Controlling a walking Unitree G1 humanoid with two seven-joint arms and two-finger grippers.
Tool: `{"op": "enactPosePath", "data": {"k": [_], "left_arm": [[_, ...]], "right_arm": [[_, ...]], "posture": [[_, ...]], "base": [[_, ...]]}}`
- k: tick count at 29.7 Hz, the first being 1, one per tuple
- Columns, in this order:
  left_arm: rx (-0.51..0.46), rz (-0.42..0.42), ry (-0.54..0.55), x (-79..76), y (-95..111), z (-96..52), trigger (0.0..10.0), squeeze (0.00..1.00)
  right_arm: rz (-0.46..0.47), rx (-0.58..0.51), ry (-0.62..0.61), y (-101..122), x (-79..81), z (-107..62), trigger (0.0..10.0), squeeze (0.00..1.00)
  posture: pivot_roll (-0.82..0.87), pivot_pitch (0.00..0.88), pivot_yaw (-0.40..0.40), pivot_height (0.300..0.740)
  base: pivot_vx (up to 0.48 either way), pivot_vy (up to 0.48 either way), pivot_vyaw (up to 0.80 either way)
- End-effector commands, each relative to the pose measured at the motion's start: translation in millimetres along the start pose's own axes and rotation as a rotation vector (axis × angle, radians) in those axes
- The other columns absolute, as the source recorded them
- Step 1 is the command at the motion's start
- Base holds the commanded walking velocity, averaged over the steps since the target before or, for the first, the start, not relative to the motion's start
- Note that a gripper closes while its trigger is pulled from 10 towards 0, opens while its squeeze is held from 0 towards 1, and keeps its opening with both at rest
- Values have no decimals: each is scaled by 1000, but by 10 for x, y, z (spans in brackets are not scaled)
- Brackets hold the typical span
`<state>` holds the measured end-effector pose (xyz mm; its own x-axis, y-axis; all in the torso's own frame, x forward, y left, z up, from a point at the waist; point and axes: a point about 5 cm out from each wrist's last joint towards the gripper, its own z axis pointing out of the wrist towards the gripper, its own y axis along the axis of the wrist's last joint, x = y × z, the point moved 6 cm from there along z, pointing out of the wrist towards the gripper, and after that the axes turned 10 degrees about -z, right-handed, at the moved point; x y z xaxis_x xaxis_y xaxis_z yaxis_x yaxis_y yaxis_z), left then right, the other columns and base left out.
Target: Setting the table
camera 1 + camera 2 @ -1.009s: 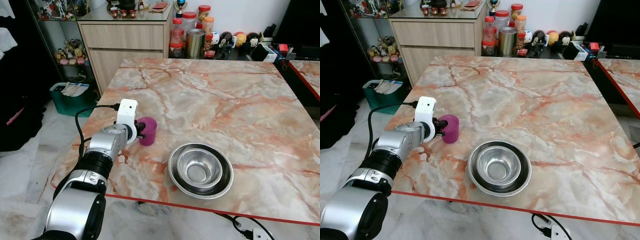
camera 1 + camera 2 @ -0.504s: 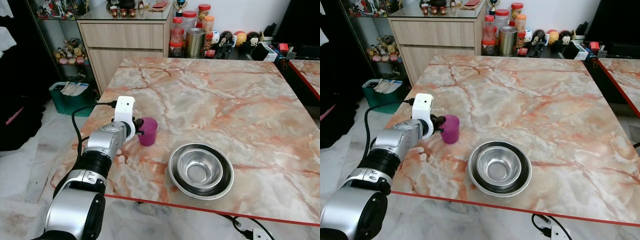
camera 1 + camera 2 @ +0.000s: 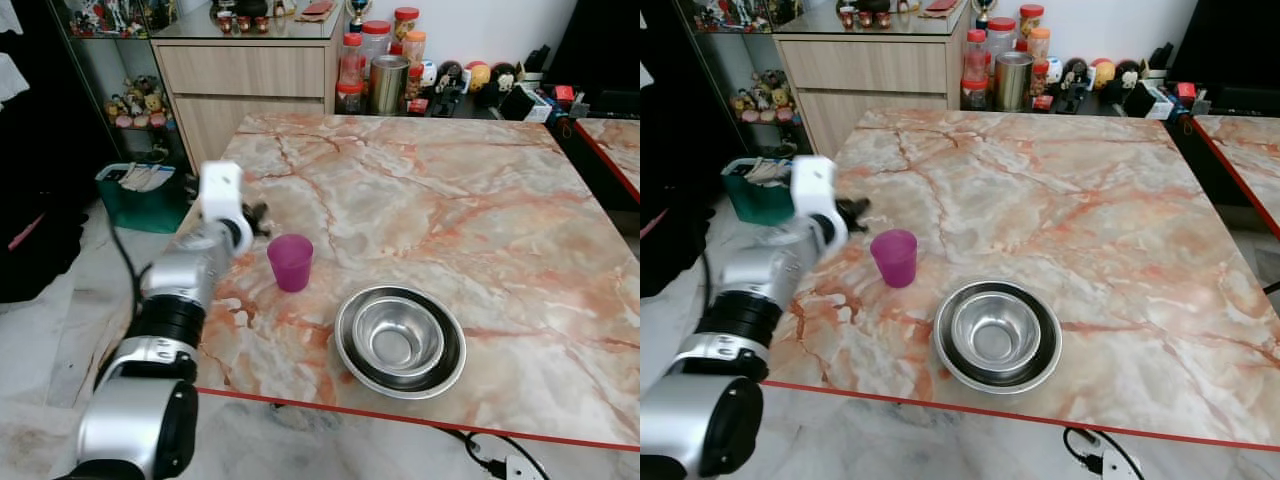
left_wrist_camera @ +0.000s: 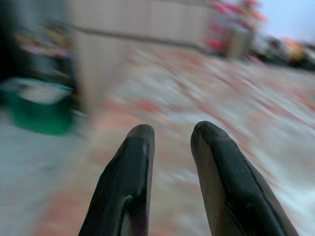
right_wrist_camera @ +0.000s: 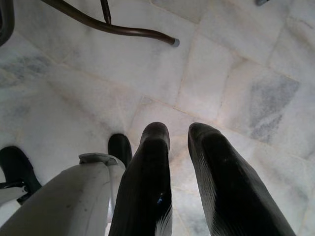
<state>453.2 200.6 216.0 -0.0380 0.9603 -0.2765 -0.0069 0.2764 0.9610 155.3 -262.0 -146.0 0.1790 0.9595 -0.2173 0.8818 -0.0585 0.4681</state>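
A purple cup stands upright on the marble table near its left edge, with nothing touching it. My left gripper hovers just behind and to the left of the cup, apart from it. In the left wrist view its fingers are spread with nothing between them, and the picture is blurred. Two nested steel bowls sit near the front edge, to the right of the cup. My right gripper hangs idle over the floor tiles, open and holding nothing.
A wooden cabinet stands behind the table, with jars and a steel canister beside it. A green bin sits on the floor at the left. Another red-edged table is at the right.
My left gripper has let go of the purple cup and drawn back and up to the left. The cup stays standing where it was set down.
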Motion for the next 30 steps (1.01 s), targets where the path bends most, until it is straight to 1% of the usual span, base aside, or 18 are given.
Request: {"op": "enactPosePath", "data": {"k": [1,6,7,9,10,11,12,15,16,17,18,19,21,24,27,28,29,30], "left_arm": [[-32,27,75,244,-6,-48,10000,0],[-63,236,350,1104,-23,-302,10000,0],[-63,236,350,1104,-23,-302,10000,0],[-64,243,529,1614,-126,-553,10000,0],[-64,243,529,1614,-126,-553,10000,0],[-50,231,641,1913,-238,-750,10000,0],[-50,231,641,1913,-238,-750,10000,0],[-17,282,769,2218,-388,-1019,10000,0],[-17,282,769,2218,-388,-1019,10000,0],[20,320,824,2343,-497,-1152,10000,0],[102,359,925,2564,-723,-1426,10000,0],[102,359,925,2564,-723,-1426,10000,0],[194,388,957,2672,-966,-1618,10000,0],[217,399,956,2683,-1027,-1655,10000,0],[431,413,927,2663,-1608,-1963,10000,0],[493,380,907,2632,-1802,-2068,10000,0],[493,380,907,2632,-1802,-2068,10000,0],[571,337,859,2555,-2039,-2172,10000,0]], "right_arm": [[-2,3,-4,-3,-2,0,10000,0],[10,-3,-2,3,4,-1,10000,0],[10,-3,-2,3,4,-1,10000,0],[14,-6,-1,6,7,-1,10000,0],[14,-6,-1,6,7,-1,10000,0],[13,-5,0,6,10,-1,10000,0],[13,-5,0,6,10,-1,10000,0],[13,-6,0,8,14,-1,10000,0],[13,-6,0,8,14,-1,10000,0],[14,-5,0,7,16,-1,10000,0],[16,-5,1,8,21,-1,10000,0],[16,-5,1,8,21,-1,10000,0],[18,-4,1,6,21,-1,10000,0],[18,-4,1,5,19,-1,10000,0],[13,-2,2,5,24,0,10000,0],[13,-2,3,5,25,0,10000,0],[13,-2,3,5,25,0,10000,0],[14,-2,3,2,23,-1,10000,0]], "posture": [[65,0,8,732],[65,0,9,732],[65,0,9,732],[74,0,9,732],[74,0,9,732],[72,0,10,732],[72,0,10,732],[70,0,12,732],[70,0,12,732],[71,0,11,732],[68,0,14,732],[68,0,14,732],[68,0,13,732],[68,0,13,732],[64,0,17,732],[64,0,17,732],[64,0,17,732],[64,0,16,732]], "base": [[0,0,0],[0,0,0],[0,0,0],[0,0,0],[0,0,0],[0,0,0],[0,0,0],[0,0,0],[0,0,0],[0,0,0],[0,0,0],[0,0,0],[0,0,0],[0,0,0],[0,0,0],[0,0,0],[0,0,0],[0,0,0]]}}
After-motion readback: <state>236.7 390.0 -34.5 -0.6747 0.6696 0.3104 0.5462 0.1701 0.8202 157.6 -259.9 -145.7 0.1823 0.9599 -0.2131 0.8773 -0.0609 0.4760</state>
